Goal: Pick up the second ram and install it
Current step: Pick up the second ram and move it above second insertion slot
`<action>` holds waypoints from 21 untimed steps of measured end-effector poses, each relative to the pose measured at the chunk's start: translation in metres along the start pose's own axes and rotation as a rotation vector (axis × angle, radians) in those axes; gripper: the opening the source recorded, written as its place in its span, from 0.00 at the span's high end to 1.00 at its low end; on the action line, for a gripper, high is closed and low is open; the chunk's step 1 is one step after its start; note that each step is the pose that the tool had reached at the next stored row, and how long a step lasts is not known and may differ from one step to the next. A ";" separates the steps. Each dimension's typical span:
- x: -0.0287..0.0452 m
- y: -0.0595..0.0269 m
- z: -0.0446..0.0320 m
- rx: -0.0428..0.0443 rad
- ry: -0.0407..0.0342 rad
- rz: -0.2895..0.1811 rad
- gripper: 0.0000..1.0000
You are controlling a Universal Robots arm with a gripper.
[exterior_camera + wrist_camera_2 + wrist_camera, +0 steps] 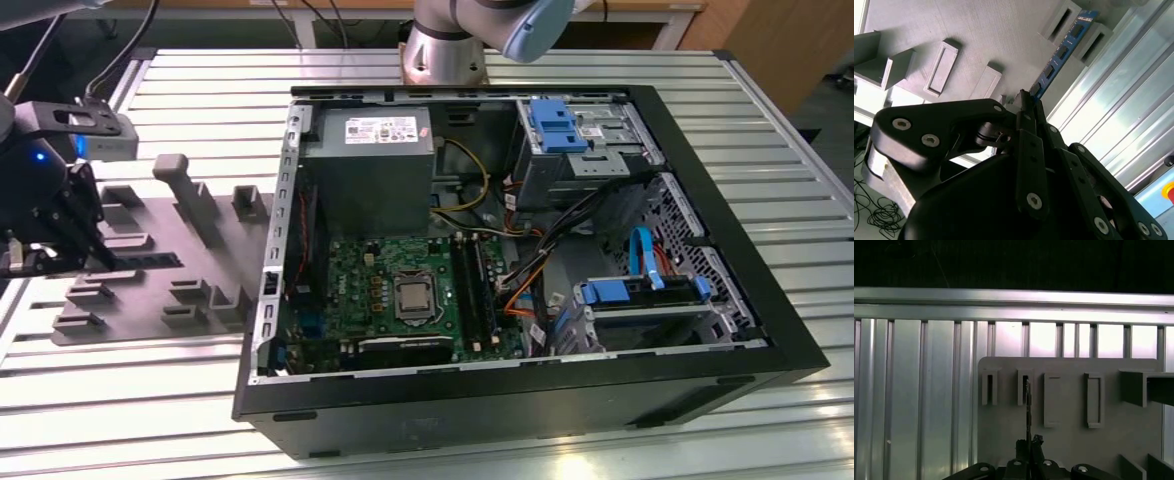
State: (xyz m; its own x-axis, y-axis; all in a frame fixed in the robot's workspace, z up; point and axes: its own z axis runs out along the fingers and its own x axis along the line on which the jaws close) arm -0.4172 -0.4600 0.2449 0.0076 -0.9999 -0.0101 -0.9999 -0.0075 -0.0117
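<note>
Gripper (1026,100) status: the two black fingers are drawn together on the near end of the second ram (1061,50), with the board pinched between the tips. In the second wrist view the stick runs straight out from the fingertips, a blue-green board with a row of black chips. Its far end passes between two raised blocks of the grey fixture tray (979,35). Whether that end rests in the blocks or hangs just above them cannot be determined.

In the first wrist view the ram (1028,410) appears edge-on as a thin dark line. It runs from the gripper (1029,444) to a narrow slotted post on the tray (1069,440).

In the exterior view the gripper (34,255) is over the tray (160,290) at the exterior view's left. The tray lies on the slatted metal table (134,400), just beside the open computer case (534,400). The green motherboard (360,290) lies inside the case (long black sockets (474,290) beside the processor), well apart from the gripper.
</note>
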 end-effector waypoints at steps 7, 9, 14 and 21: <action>0.0000 -0.0001 -0.0037 0.0004 -0.0003 0.000 0.86; -0.0001 0.0000 -0.0042 0.0000 -0.0001 0.000 0.86; 0.0000 0.0000 -0.0050 -0.0001 0.0000 0.000 0.86; -0.0001 -0.0001 -0.0069 0.0000 0.0000 0.000 0.86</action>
State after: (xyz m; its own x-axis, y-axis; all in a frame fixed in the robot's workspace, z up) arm -0.4173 -0.4600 0.2518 0.0076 -0.9999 -0.0102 -0.9999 -0.0074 -0.0117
